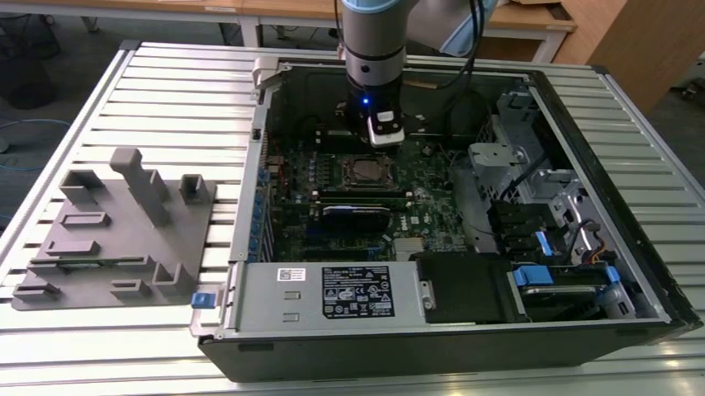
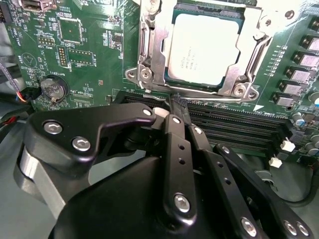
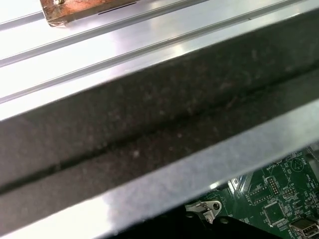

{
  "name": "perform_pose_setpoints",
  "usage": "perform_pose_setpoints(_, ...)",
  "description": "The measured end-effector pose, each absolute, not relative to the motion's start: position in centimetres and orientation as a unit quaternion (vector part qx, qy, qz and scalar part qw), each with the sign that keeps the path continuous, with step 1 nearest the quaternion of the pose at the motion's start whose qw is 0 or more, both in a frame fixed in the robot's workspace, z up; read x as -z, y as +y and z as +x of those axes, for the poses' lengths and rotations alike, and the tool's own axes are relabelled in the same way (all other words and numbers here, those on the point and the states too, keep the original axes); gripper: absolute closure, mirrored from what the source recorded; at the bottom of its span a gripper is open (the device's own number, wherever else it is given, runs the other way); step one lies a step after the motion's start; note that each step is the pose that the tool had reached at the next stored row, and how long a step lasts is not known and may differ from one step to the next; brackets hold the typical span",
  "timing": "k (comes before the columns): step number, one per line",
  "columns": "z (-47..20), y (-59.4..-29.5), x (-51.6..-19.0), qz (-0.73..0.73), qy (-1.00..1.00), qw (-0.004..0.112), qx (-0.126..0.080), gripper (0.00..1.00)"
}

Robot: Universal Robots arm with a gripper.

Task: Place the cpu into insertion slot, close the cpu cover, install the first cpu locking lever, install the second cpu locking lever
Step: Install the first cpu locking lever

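Leftmost in the exterior view, a grey fixture tray (image 1: 111,223) lies on the slatted metal table (image 1: 177,74), apart from the work. Next comes the open computer case (image 1: 330,330). Over the middle of its green circuit board (image 1: 430,214) the arm hangs straight down, with the gripper (image 1: 384,132) just above the far side of the insertion slot (image 1: 367,171). To the exterior view's right stand the drive bays (image 1: 551,206), well clear of the arm.

In the second wrist view a round coin battery (image 2: 54,88) sits toward one side of the board, and the socket lies beyond it. The cpu (image 2: 207,47) is already seated there. Its pale metal top lies flat in the window of the cpu cover (image 2: 149,45), whose bright frame is down around it. Whether either locking lever is latched cannot be made out.

The black fingers (image 2: 174,144) are drawn together with no gap at the tips and nothing visible between them. They end just beside the cover's near edge, above the long black memory slots (image 2: 239,124).

The cpu looks light, thin and stiff, with a smooth top that would likely slip under a pinch. Its contact side is probably fragile, so the outer edges would be the safe hold. The cover looks like springy sheet metal, best pushed on the frame band opposite its hinge, never on the chip.
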State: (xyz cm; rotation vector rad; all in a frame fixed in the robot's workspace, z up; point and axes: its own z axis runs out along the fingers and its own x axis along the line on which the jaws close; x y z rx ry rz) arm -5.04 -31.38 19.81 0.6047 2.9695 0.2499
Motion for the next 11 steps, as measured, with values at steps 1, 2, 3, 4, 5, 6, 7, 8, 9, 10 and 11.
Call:
perform_pose_setpoints(1, -5.04, -31.38, -19.86, 0.199, 0.975, 0.05, -0.082, 0.89)
perform_pose_setpoints(2, -5.05, -31.38, -19.92, 0.199, 0.975, 0.05, -0.082, 0.89)
perform_pose_setpoints(3, -5.05, -31.38, -20.03, 0.199, 0.975, 0.05, -0.082, 0.89)
perform_pose_setpoints(4, -5.05, -31.38, -20.13, 0.199, 0.975, 0.05, -0.082, 0.89)
perform_pose_setpoints(5, -5.04, -31.38, -20.15, 0.199, 0.975, 0.05, -0.082, 0.89)
perform_pose_setpoints(6, -5.04, -31.37, -20.14, 0.199, 0.975, 0.051, -0.082, 0.89)
perform_pose_setpoints(7, -5.04, -31.38, -20.14, 0.199, 0.975, 0.051, -0.081, 0.89)
perform_pose_setpoints(8, -5.05, -31.38, -20.15, 0.199, 0.975, 0.051, -0.08, 0.89)
perform_pose_setpoints(9, -5.05, -31.38, -20.15, 0.199, 0.975, 0.052, -0.079, 0.89)
perform_pose_setpoints(10, -5.05, -31.39, -20.15, 0.199, 0.975, 0.052, -0.078, 0.89)
perform_pose_setpoints(11, -5.05, -31.39, -20.14, 0.199, 0.975, 0.053, -0.078, 0.89)
